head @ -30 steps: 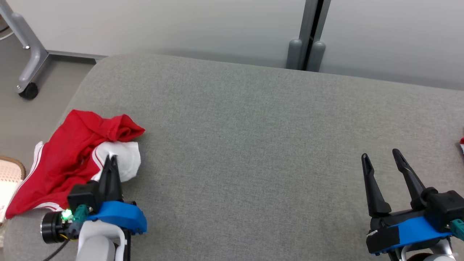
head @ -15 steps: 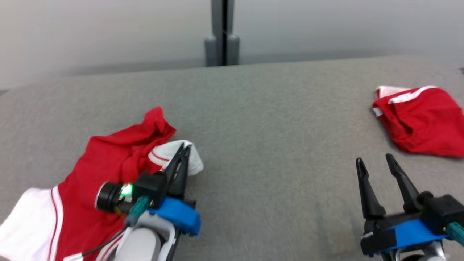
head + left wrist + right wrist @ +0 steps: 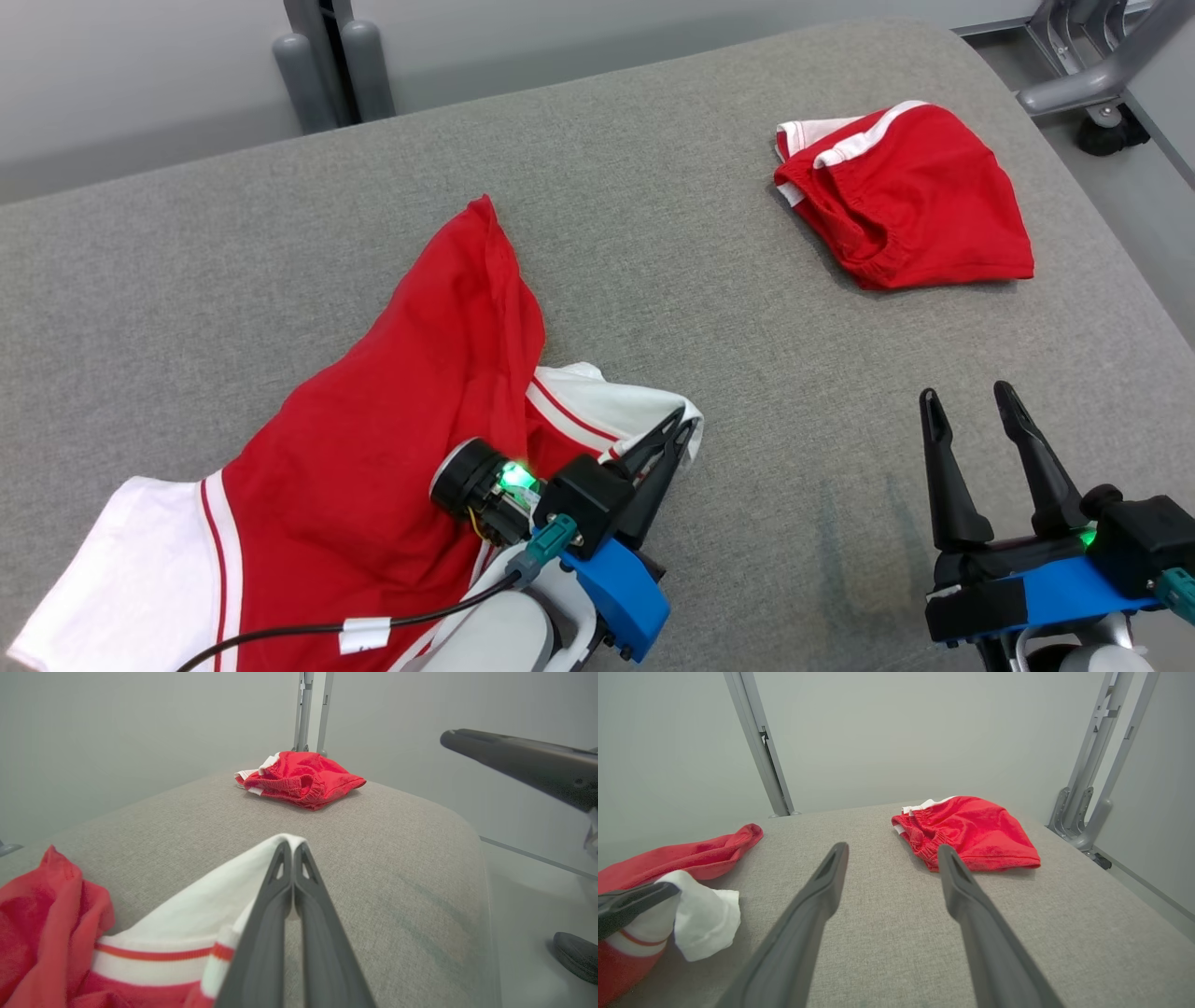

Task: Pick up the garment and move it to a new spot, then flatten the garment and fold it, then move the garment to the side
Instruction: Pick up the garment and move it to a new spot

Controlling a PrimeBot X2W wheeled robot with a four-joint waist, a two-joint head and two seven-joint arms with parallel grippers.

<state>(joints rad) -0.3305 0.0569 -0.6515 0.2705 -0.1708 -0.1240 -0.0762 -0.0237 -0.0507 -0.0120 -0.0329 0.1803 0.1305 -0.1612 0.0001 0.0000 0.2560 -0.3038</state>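
Note:
The garment [image 3: 392,411] is a red top with white sleeves and red stripes, lying stretched across the left half of the grey padded table [image 3: 803,373]. My left gripper [image 3: 686,431] is shut on the edge of its white sleeve [image 3: 210,905], low over the table; in the left wrist view the left gripper [image 3: 292,847] pinches the white cloth between closed fingers. My right gripper [image 3: 966,397] stands open near the front right with nothing in it. In the right wrist view the right gripper [image 3: 893,849] points over bare table, the held sleeve [image 3: 705,914] to its left.
A second red garment [image 3: 910,201] with white trim lies bunched at the table's far right, also seen from both wrists as a red heap [image 3: 303,779] [image 3: 971,833]. A grey frame on castors [image 3: 1097,75] stands beyond the right corner. A grey post [image 3: 327,56] rises behind the table.
The head camera has swung to the right. My left gripper, still shut on the sleeve, has drawn closer to the right gripper, dragging the garment out longer across the table. The right gripper stays open.

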